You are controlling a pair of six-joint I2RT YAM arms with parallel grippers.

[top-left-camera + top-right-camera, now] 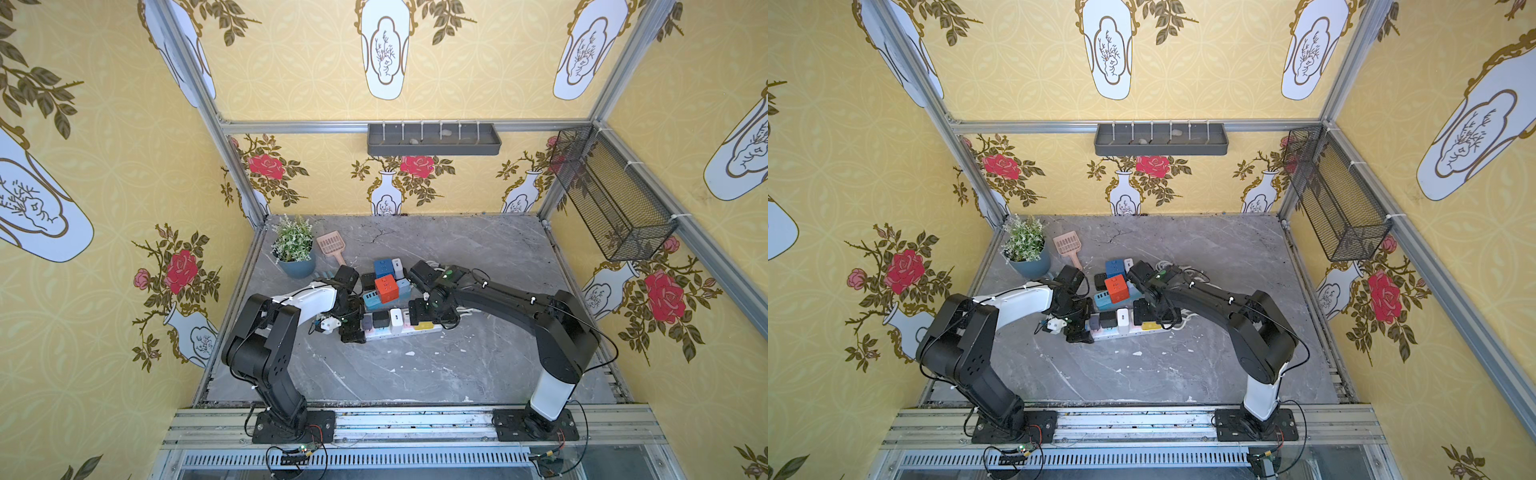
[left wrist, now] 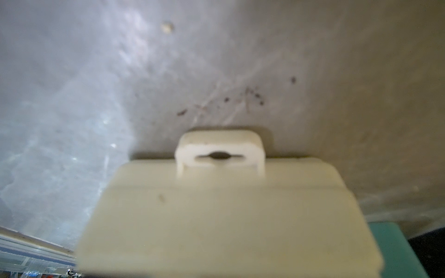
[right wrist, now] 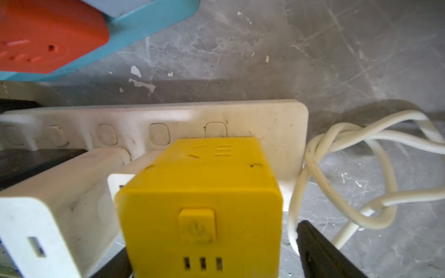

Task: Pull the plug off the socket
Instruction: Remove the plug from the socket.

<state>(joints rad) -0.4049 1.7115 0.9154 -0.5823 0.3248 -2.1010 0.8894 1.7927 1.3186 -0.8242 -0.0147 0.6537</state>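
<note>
A white power strip [image 1: 388, 333] [image 1: 1119, 331] lies across the middle of the table. In it sit a grey plug [image 1: 367, 322], a black plug [image 1: 380, 319], a white plug [image 1: 396, 320] and, at its right end, a yellow cube plug [image 1: 423, 326] [image 3: 199, 204]. My right gripper [image 1: 422, 318] [image 3: 209, 260] straddles the yellow plug, and its right finger [image 3: 313, 252] stands a little off the plug's side. My left gripper [image 1: 353, 332] is down over the strip's left end [image 2: 216, 216]. That end fills the left wrist view and hides the fingers.
Behind the strip lies a blue strip [image 1: 372, 298] carrying an orange cube [image 1: 386, 289] and a blue cube [image 1: 382, 267]. The white cable [image 3: 337, 144] coils off the strip's right end. A potted plant [image 1: 294, 249] and a pink scoop [image 1: 332, 245] stand at the back left.
</note>
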